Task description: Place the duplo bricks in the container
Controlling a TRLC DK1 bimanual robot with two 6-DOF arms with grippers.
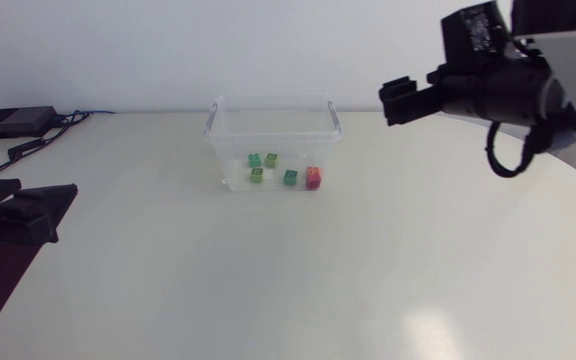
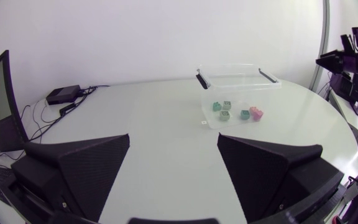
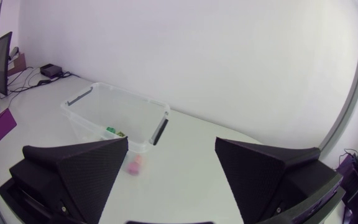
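The clear container stands at the far middle of the tabletop with four green bricks and one red brick inside it, while the left gripper and the right gripper both gape wide, empty, well apart from it.

Qty: 4 grn duplo bricks, 1 red brick, 1 clear container.

A robotics lab: left arm and right arm flank a white table.
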